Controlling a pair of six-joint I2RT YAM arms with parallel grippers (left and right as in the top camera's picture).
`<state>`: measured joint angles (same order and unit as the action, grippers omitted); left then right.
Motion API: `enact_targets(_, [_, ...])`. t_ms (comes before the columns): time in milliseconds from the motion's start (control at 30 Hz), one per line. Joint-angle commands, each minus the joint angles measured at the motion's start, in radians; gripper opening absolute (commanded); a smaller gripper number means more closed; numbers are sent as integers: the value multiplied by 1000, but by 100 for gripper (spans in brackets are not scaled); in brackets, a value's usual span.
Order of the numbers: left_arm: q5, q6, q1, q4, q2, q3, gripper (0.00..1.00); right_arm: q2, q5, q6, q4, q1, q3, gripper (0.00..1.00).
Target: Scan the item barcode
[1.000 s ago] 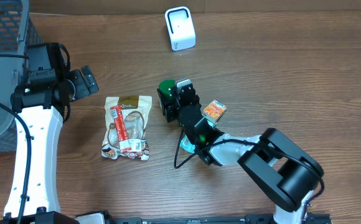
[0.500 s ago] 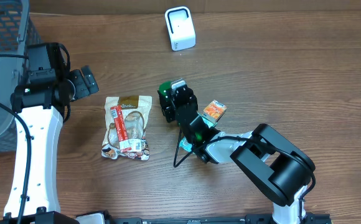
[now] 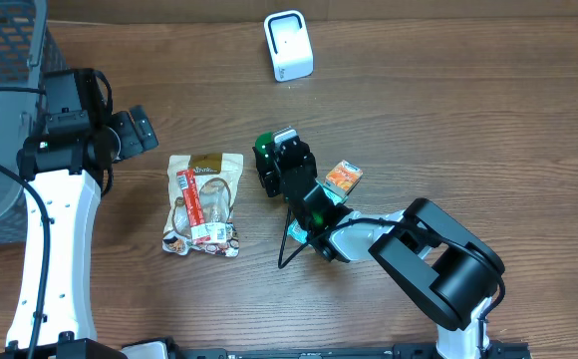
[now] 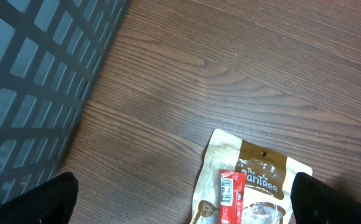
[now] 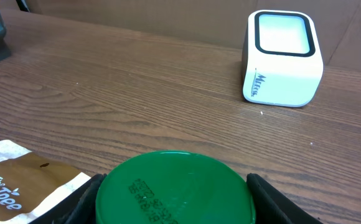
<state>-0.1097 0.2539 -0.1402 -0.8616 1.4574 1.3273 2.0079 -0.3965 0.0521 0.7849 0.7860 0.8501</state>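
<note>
While I watch, right claw pinches the green-lidded tub at partial spread — short of the white scanner, well apart | left claw spread wide, empty, far left of scanner

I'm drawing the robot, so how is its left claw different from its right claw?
The left claw is wide open and holds nothing; the right claw is clamped on a green-lidded tub. The left claw is near the grey basket, with the snack pouch below it; the right claw faces the white scanner. Both are black with two fingers.
</note>
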Motion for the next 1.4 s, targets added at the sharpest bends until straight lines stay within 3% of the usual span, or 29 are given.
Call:
enact_targets(0, [-5,-19,-3,2,-5,18,100,2,-3,0,14,0,33,61])
enact_targets(100, [-5,-19,-3,2,-5,18,100,2,-3,0,13,0,33,83])
enact_targets(233, [-5,-19,-3,2,-5,18,100,2,-3,0,13,0,33,100])
enact_targets(400, [-5,-19,-3,2,-5,18,100,-16,-3,-1,-4,0,33,100])
enact_targets(567, [-5,-19,-3,2,-5,18,100,-185,-3,0,-126,0,36,100])
enact_targets(733, [-5,-19,-3,2,-5,18,100,-381,33,37,-502,-3,80,100])
enact_targets(933, [-5,-19,-3,2,-5,18,100,-492,105,399,-1061,-84,145,100])
enact_targets(1033, [-5,-19,-3,2,-5,18,100,-501,352,397,-1163,-145,145,100])
enact_targets(1167, [-5,-19,-3,2,-5,18,100,-501,489,391,-1176,-183,145,99])
enact_targets(1233, [-5,-19,-3,2,-5,18,100,-501,504,402,-1200,-188,160,83])
enact_targets(1367, [-5,-19,-3,2,-5,18,100,-490,519,391,-1520,-209,447,80])
